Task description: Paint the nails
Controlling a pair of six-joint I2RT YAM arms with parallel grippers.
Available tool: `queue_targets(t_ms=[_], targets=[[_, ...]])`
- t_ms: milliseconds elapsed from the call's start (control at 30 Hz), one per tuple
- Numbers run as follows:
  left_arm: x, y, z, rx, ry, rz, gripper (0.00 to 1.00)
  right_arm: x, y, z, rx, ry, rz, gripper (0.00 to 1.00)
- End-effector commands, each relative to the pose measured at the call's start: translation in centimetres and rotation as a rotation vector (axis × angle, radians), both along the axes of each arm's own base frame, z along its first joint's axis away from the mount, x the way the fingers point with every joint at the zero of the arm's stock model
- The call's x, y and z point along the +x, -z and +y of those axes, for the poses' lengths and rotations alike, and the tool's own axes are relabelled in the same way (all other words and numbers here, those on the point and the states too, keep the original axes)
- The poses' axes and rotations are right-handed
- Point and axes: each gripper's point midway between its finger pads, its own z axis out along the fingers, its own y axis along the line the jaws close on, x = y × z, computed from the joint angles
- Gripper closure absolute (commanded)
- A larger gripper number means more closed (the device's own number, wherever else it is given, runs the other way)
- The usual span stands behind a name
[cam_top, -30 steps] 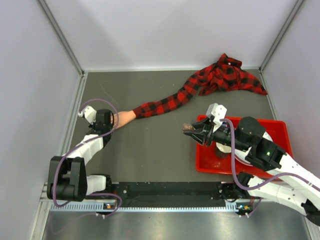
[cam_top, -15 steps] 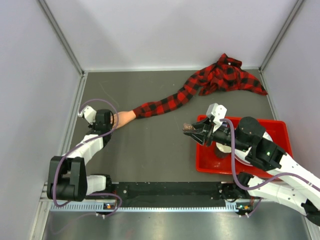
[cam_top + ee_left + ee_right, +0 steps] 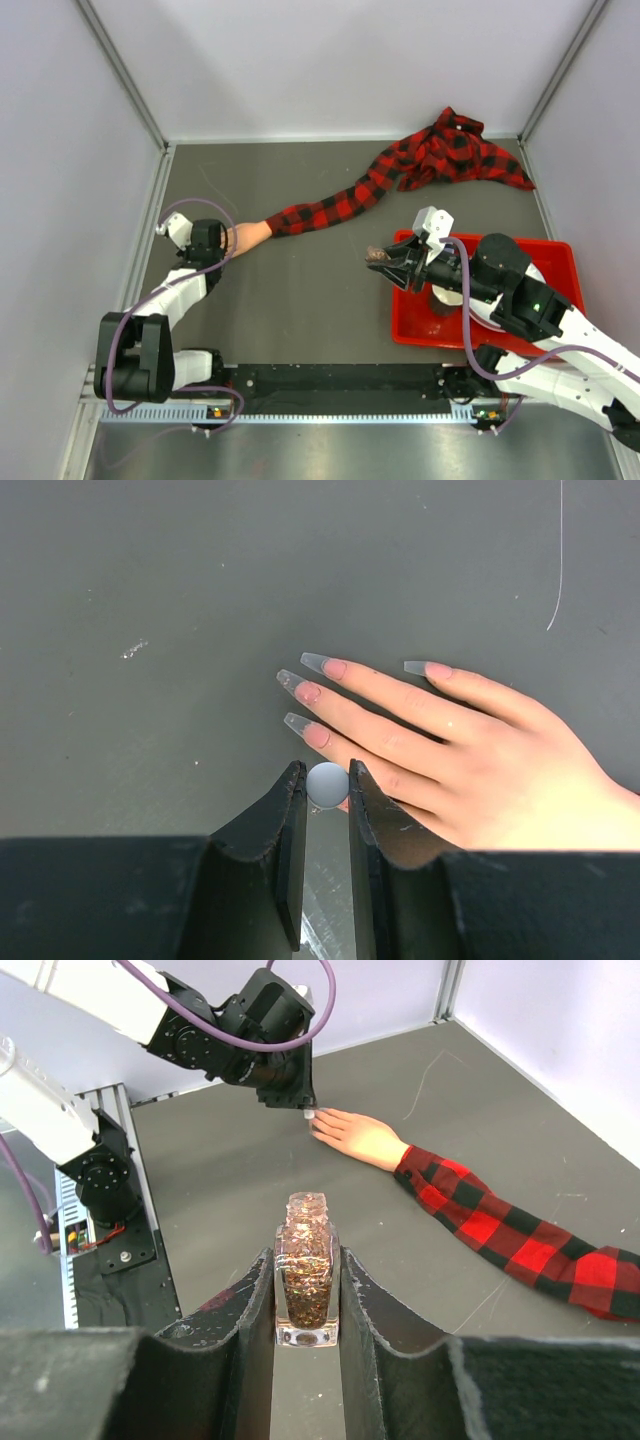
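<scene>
The pale peach mannequin hand [image 3: 470, 750] lies flat on the grey table, with long clear-tipped nails [image 3: 297, 723] pointing left. It ends a red-and-black plaid sleeve [image 3: 330, 210]. My left gripper [image 3: 327, 775] is shut on a round grey-white brush cap [image 3: 327, 785], right above the nearest finger; the brush below the cap is hidden. In the top view the left gripper [image 3: 222, 240] sits at the hand [image 3: 250, 235]. My right gripper [image 3: 306, 1255] is shut on an open bottle of copper glitter polish [image 3: 306, 1270], held upright above the table [image 3: 378, 257], well right of the hand [image 3: 360, 1135].
A red tray [image 3: 560, 260] lies at the right under my right arm, with a dark object [image 3: 445, 300] partly hidden in it. The rest of the plaid shirt [image 3: 455, 150] is bunched at the back right. Grey walls enclose the table.
</scene>
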Motion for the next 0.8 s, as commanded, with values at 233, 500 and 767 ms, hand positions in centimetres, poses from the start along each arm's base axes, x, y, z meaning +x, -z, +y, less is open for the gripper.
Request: queue_targets(t_ms=[233, 500, 767], targets=[[1.3, -0.7, -0.7, -0.04, 0.024, -0.036, 1.0, 0.2, -2.2, 0.0, 0.061, 0.0, -0.046, 1.0], [1.9, -1.6, -0.9, -0.044, 0.035, -0.071, 1.0, 0.1, -2.2, 0.0, 0.062, -0.003, -0.047, 1.0], [1.9, -1.9, -0.8, -0.038, 0.041, -0.088, 1.0, 0.1, -2.2, 0.0, 0.062, -0.005, -0.047, 1.0]])
